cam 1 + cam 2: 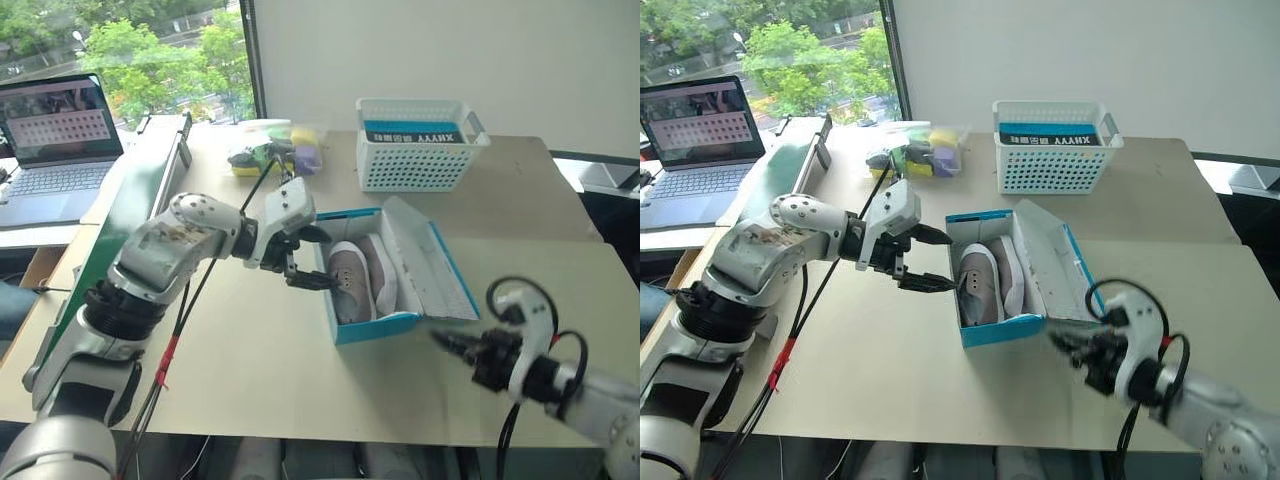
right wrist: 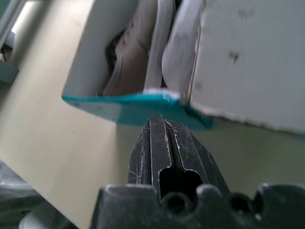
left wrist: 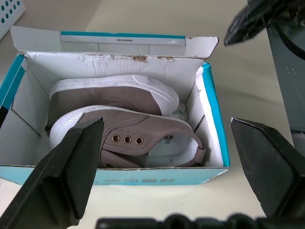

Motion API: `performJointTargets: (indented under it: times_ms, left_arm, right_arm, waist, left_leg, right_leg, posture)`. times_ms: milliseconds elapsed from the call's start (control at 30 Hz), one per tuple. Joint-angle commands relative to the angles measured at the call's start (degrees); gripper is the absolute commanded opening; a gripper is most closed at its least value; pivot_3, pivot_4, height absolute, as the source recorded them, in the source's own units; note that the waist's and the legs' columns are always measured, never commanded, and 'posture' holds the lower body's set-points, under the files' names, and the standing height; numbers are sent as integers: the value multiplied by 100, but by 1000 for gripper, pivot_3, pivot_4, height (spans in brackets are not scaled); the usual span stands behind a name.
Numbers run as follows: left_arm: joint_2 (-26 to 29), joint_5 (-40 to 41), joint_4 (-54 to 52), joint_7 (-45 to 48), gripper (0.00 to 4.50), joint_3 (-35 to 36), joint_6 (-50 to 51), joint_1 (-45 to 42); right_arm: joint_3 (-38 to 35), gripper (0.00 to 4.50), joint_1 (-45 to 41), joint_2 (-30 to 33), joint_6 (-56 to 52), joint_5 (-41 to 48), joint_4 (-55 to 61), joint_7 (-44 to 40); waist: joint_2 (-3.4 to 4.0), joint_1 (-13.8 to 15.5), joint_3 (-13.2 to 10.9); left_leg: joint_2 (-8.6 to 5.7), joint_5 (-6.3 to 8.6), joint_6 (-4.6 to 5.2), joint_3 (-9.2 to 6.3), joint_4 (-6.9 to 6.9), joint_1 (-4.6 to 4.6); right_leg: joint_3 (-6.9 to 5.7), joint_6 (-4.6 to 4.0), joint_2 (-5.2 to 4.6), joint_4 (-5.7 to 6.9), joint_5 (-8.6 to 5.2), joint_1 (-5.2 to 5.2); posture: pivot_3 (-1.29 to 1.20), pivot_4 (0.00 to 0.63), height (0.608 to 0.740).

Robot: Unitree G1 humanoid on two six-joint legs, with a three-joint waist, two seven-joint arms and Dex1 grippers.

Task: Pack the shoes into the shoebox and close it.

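Note:
The blue shoebox [image 1: 375, 327] stands open in the middle of the table, its white-lined lid [image 1: 435, 262] lying back to the right. Both grey shoes [image 3: 119, 95] [image 3: 143, 131] lie side by side inside it, pale soles showing. My left gripper [image 1: 322, 260] is open above the left edge of the box, with the near shoe showing between its fingers in the left wrist view and nothing held. Low near the box's front right corner, my right gripper [image 1: 445, 342] is shut and empty, its tips [image 2: 159, 121] a little short of the blue wall [image 2: 138, 107].
A white perforated basket [image 1: 415, 150] with a blue lettered item stands at the back of the table. Small yellow and purple things [image 1: 270, 152] lie at the back left. A laptop [image 1: 55, 140] sits on a side desk to the left, beside a green board [image 1: 140, 200].

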State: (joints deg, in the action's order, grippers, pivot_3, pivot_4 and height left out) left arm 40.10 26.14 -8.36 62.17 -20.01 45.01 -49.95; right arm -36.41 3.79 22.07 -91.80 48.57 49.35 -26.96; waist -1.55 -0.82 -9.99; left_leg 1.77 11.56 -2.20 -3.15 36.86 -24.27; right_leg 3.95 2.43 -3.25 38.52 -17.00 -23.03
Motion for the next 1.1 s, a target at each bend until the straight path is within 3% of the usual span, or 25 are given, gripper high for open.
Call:
performJointTargets:
  times_ms: [33,133,267,600,733,867,1100]
  left_arm:
    - [60,-220,7,269,4500,3,-240,-241]
    - [65,-279,-22,384,4500,23,-250,-252]
    - [59,-355,-83,409,4500,68,-186,-253]
    - [160,-448,-389,252,4500,217,-13,-102]
    - [154,-441,-455,155,4500,267,59,-53]
    - [170,-368,-627,82,4500,353,198,13]
    - [55,-342,-628,-145,4500,479,282,87]
  right_arm:
    - [331,48,825,-166,706,-203,-64,14]
    - [819,48,1232,-286,1602,-607,-561,-16]
    - [1207,48,990,-797,2920,-1027,-1401,93]
    - [1125,48,70,-1733,4860,-1187,-3152,542]
    - [972,48,-394,-1974,5323,-948,-3690,701]
    - [305,48,-771,-2381,5856,-197,-4269,868]
    - [36,48,-1030,-2304,5669,1133,-4123,763]
  waist:
    - [1,-44,1]
    - [1,-97,1]
    - [3,-183,1]
    - [9,-156,-2]
    - [13,-177,-4]
    - [20,-168,-7]
    - [26,-161,-10]
  left_leg:
    - [1,0,0,3,1,1]
    - [1,0,0,10,7,12]
    - [9,0,0,9,2,49]
    - [9,0,0,7,-2,48]
    - [11,0,0,4,-1,53]
    - [11,0,0,4,-3,53]
    - [8,0,0,4,-4,53]
  right_leg:
    - [2,0,0,0,0,-1]
    - [10,1,-1,1,-1,10]
    - [10,29,7,-3,-19,48]
    - [10,5,6,-7,-5,51]
    - [9,3,8,0,-4,54]
    - [9,2,8,0,-4,53]
    - [10,2,4,3,-3,53]
  posture:
    - [0,150,740]
    - [0,150,740]
    - [0,150,740]
    - [0,150,740]
    - [0,150,740]
    - [0,150,740]
    - [0,150,740]
